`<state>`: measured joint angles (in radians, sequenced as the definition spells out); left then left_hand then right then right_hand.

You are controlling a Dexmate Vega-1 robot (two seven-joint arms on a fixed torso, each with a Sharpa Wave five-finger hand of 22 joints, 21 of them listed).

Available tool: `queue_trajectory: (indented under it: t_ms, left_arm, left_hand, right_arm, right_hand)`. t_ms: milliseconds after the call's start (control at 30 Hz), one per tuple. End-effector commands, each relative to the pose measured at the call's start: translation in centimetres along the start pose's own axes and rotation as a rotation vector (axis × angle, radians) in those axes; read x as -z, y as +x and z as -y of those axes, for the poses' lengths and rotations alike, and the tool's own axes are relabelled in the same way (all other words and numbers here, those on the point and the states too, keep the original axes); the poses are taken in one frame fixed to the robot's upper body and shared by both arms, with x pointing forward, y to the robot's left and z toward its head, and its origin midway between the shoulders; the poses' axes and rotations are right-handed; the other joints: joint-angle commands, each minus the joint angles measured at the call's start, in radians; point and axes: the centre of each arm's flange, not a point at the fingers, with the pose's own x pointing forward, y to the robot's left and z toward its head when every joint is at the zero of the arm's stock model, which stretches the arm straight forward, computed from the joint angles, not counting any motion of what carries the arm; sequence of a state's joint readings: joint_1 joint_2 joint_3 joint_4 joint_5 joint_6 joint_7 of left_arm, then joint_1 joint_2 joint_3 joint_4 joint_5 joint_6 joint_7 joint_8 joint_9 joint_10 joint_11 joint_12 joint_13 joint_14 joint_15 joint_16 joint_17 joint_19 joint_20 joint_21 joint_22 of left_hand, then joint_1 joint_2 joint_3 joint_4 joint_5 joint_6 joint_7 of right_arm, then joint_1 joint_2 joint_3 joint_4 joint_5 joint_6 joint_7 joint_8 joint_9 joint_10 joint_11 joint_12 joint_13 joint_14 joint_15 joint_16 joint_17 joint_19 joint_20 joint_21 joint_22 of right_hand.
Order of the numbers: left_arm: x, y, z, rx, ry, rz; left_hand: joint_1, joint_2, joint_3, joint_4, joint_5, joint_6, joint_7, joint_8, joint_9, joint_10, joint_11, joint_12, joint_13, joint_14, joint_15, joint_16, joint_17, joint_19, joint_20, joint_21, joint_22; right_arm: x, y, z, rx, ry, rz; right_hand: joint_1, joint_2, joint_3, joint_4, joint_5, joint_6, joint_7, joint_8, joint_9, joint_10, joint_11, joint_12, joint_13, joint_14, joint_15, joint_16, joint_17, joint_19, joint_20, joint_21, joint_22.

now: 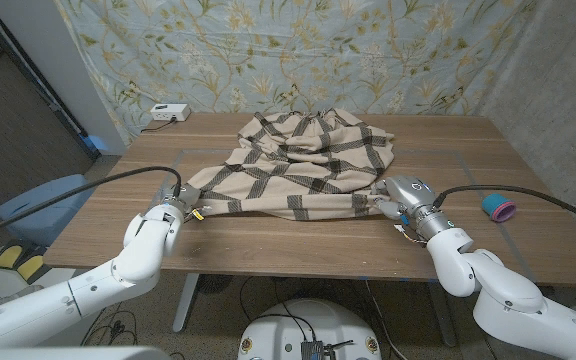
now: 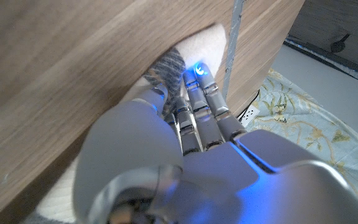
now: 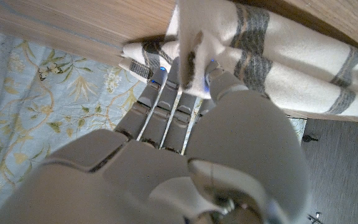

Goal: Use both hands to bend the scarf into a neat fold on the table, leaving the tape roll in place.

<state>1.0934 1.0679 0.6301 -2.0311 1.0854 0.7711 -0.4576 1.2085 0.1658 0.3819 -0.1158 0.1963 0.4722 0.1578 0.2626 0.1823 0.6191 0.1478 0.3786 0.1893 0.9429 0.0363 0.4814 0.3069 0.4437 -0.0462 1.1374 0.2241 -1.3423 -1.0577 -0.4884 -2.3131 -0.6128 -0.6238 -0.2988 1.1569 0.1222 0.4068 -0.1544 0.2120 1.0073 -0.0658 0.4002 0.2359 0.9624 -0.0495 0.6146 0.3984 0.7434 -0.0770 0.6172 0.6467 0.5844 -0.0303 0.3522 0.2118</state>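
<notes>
Head view: left hand (image 1: 175,205) and right hand (image 1: 400,196) grip the rumpled cream plaid scarf (image 1: 298,160).

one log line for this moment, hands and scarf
left hand: grips near-left scarf corner | right hand: grips near-right corner | beige black-checked scarf: bunched mid-table, unfolded | blue-purple tape roll: right of scarf, untouched

wooden table (image 1: 298,235), floral backdrop (image 1: 268,50), white box (image 1: 171,112)

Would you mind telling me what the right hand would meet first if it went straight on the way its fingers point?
The scarf: the right hand already holds its near corner, so, likely, more bunched cloth.
</notes>
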Motion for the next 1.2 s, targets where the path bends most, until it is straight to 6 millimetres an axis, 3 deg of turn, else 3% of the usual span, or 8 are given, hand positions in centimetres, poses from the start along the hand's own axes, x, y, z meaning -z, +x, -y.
queue_trajectory:
  t_ms: [33,133,233,400,633,1200]
  left_arm:
    - [0.8,-1.6,-1.0,-0.427,-0.388,0.151]
    - [1.1,-2.9,-2.5,-0.552,-0.482,0.181]
    - [1.4,-4.1,-4.1,-0.644,-0.545,0.206]
    - [2.1,-5.8,-6.5,-0.756,-0.674,0.276]
    - [2.7,-7.3,-8.9,-0.851,-0.837,0.379]
    - [4.9,-10.0,-11.9,-0.891,-1.110,0.599]
  left_hand:
    - [0.006,-0.001,-0.015,-0.012,0.012,0.464,-0.198,0.112,0.048,0.390,-0.321,0.073,0.128,0.207,-0.273,0.059,0.090,-0.013,-0.001,0.050,-0.004]
    - [0.004,-0.007,-0.029,-0.005,0.042,0.485,-0.171,0.148,0.097,0.401,-0.307,0.096,0.202,0.197,-0.271,0.095,0.182,-0.016,0.013,0.067,-0.016]
    - [-0.005,-0.014,-0.041,0.008,0.081,0.486,-0.171,0.185,0.153,0.405,-0.320,0.121,0.282,0.182,-0.270,0.122,0.273,-0.015,0.018,0.068,-0.028]
    - [-0.002,-0.026,-0.047,0.014,0.142,0.481,-0.173,0.231,0.227,0.407,-0.311,0.148,0.381,0.168,-0.269,0.152,0.393,-0.009,0.019,0.064,-0.035]
    - [0.005,-0.040,-0.049,0.011,0.173,0.486,-0.165,0.244,0.251,0.405,-0.303,0.156,0.427,0.166,-0.268,0.173,0.462,0.005,0.013,0.063,-0.036]
    - [0.004,-0.044,-0.048,0.023,0.218,0.471,-0.163,0.251,0.285,0.399,-0.302,0.164,0.491,0.151,-0.265,0.191,0.557,0.001,0.016,0.053,-0.037]
  right_arm:
    - [0.3,-0.3,0.9,0.062,0.009,-0.007]
    - [0.4,-0.7,1.3,0.097,0.009,-0.007]
    - [0.6,-1.0,1.5,0.125,0.020,-0.011]
    - [0.9,-1.7,1.8,0.175,0.036,-0.021]
    - [1.3,-2.2,2.2,0.238,0.067,-0.023]
    - [2.7,-4.8,3.7,0.471,0.216,-0.033]
  right_hand:
    - [0.010,-0.001,-0.004,0.002,0.002,0.008,0.006,0.008,0.000,-0.006,0.003,0.009,0.007,0.010,-0.135,-0.004,0.004,0.000,0.004,0.011,0.003]
    - [0.010,0.000,-0.005,0.003,0.002,0.007,0.003,0.009,0.002,-0.007,0.003,0.012,0.010,0.010,-0.135,-0.006,0.006,-0.001,0.003,0.011,0.003]
    - [0.011,0.000,-0.006,0.003,0.003,0.007,0.004,0.011,0.004,-0.008,0.002,0.014,0.012,0.009,-0.136,-0.009,0.006,-0.002,0.003,0.012,0.003]
    - [0.010,0.000,-0.006,0.003,0.005,0.006,0.003,0.014,0.008,-0.008,0.002,0.018,0.017,0.010,-0.136,-0.015,0.006,-0.003,0.003,0.014,0.002]
    - [0.008,0.001,-0.008,0.005,0.007,0.003,0.002,0.017,0.012,-0.010,0.001,0.023,0.023,0.013,-0.136,-0.021,0.006,-0.005,0.002,0.016,0.002]
    - [0.001,0.008,-0.014,0.013,0.014,0.000,-0.011,0.031,0.029,-0.025,-0.017,0.035,0.040,0.013,-0.138,-0.040,0.009,-0.011,-0.001,0.021,0.002]
